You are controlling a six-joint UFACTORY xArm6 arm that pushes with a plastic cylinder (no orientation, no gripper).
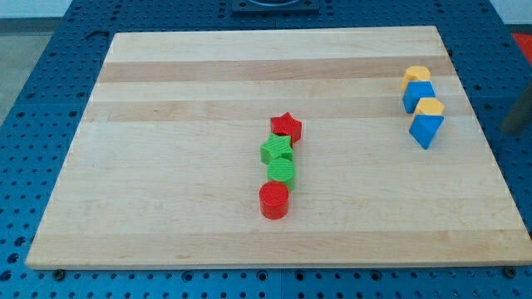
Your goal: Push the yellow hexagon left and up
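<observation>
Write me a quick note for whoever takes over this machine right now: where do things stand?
My tip: not clearly shown; a dark blur at the view's right edge, off the wooden board, may be the rod.
The lower yellow block, likely the hexagon, sits at the board's upper right, against a blue cube.
Done: no push evident.
Left: bring my tip to its lower right, then push left and up.

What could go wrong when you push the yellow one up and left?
1. The upper yellow block and the lower yellow block look alike from here, so I might shove the wrong one.
2. Both sit packed against the upper blue block and the lower blue block, so a push could drag neighbours along.
3. My tip, seemingly the dark blur at the view's right, starts beyond the cluster.
</observation>
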